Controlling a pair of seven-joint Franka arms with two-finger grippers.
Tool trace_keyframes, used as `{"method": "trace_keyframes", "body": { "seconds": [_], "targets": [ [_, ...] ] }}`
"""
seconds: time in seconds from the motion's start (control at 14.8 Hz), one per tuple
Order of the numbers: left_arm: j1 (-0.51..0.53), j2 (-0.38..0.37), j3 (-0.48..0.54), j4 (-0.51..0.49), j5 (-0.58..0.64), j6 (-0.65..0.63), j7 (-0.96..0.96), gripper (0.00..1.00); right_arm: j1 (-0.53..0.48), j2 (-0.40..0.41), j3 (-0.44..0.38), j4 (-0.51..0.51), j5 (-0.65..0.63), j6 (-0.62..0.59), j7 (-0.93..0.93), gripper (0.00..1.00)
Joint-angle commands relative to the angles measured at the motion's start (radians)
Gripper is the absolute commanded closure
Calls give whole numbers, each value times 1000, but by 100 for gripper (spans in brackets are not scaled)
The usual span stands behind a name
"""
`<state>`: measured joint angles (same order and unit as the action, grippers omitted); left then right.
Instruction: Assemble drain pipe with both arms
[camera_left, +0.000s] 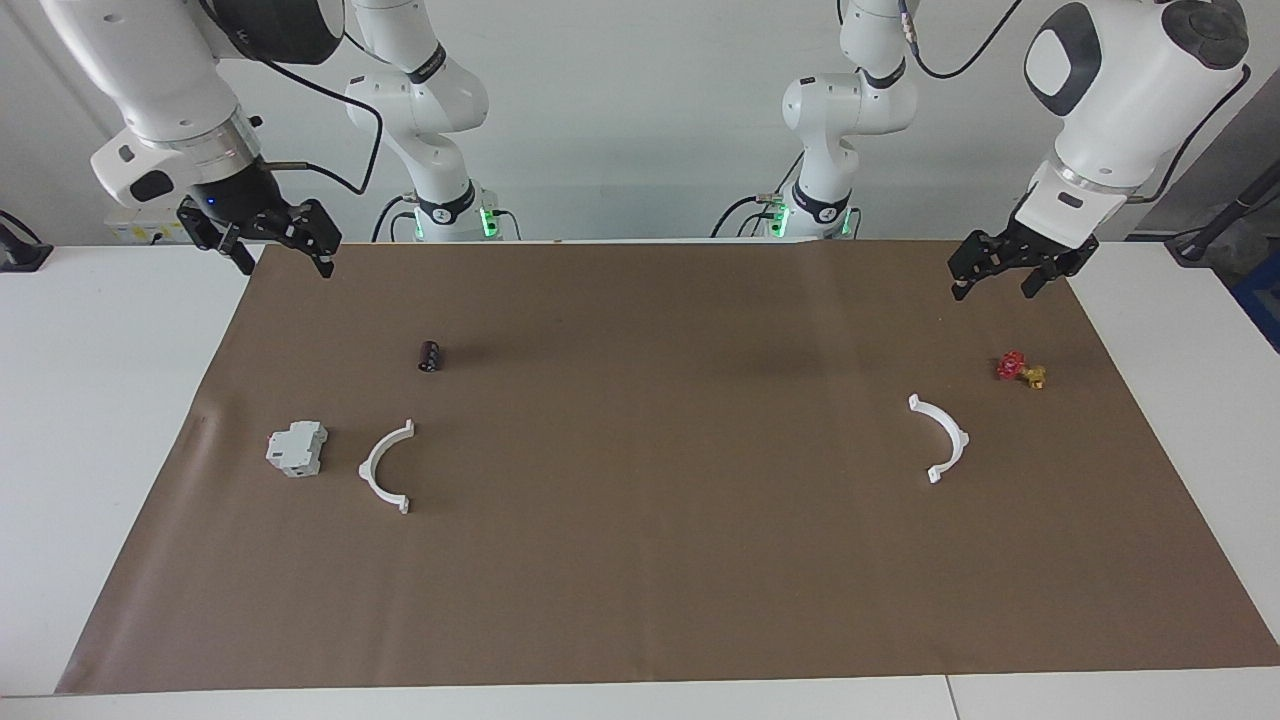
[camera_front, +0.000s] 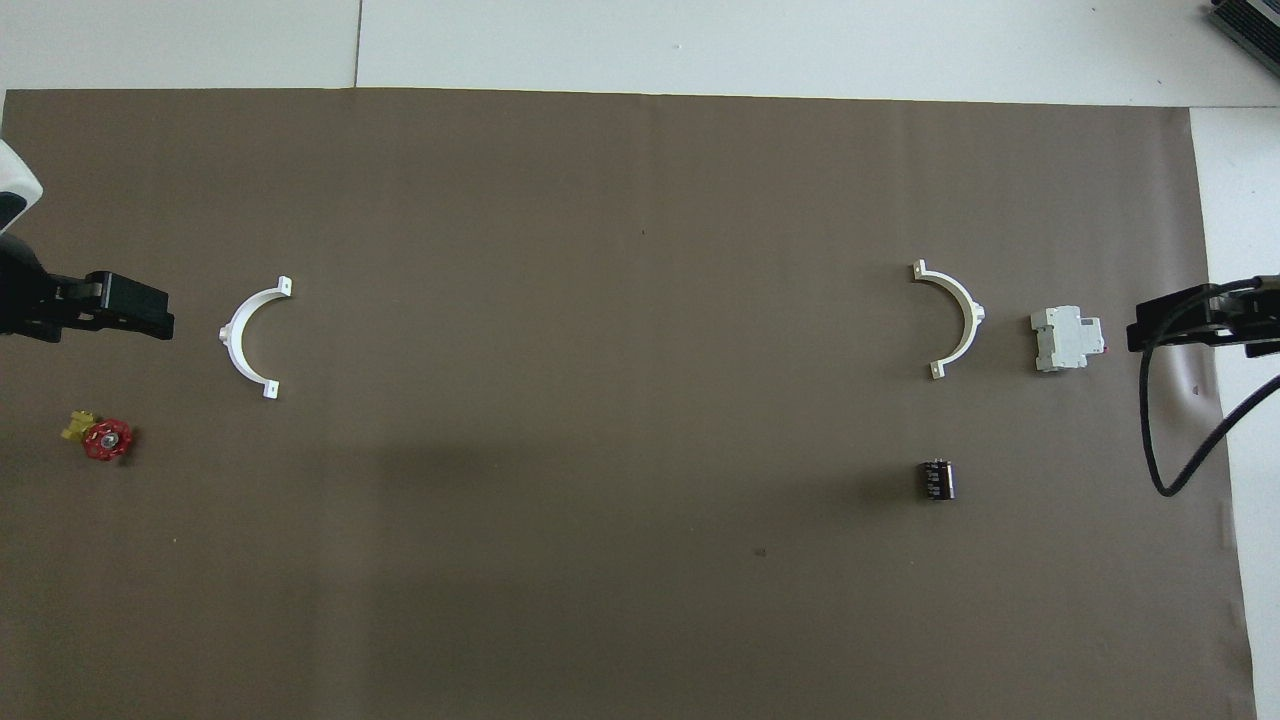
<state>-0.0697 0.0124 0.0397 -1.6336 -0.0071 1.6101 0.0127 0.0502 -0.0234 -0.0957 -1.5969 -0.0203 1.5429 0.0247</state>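
The drain pipe lies in two separate white half rings on the brown mat. One half ring (camera_left: 960, 437) (camera_front: 230, 340) rests toward the left arm's end, the other (camera_left: 366, 470) (camera_front: 970, 318) toward the right arm's end, their open sides facing each other. My left gripper (camera_left: 995, 290) (camera_front: 150, 315) hangs open and empty over the mat's border at its own end. My right gripper (camera_left: 285, 265) (camera_front: 1150, 325) hangs open and empty over the mat's border at the right arm's end. Neither gripper touches anything.
A grey-white boxy block (camera_left: 297, 448) (camera_front: 1067, 338) sits beside the half ring at the right arm's end. A small black cylinder (camera_left: 430, 355) (camera_front: 936, 478) lies nearer to the robots. A red and yellow valve piece (camera_left: 1020, 370) (camera_front: 100, 437) lies near the left gripper.
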Motion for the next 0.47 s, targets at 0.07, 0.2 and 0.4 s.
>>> {"method": "trace_keyframes", "body": {
  "seconds": [0.07,0.2,0.4],
  "targets": [
    [10,-12,-12,-12,18,1,-8,0,0,-13,1,-6,2,-11,14,0],
    [10,-12,-11,-12,18,1,-8,0,0,-15,2,-9,2,-6,15,0],
    [10,-12,-12,-12,18,1,-8,0,0,-20,2,-52,3,58,5,0]
  ]
}}
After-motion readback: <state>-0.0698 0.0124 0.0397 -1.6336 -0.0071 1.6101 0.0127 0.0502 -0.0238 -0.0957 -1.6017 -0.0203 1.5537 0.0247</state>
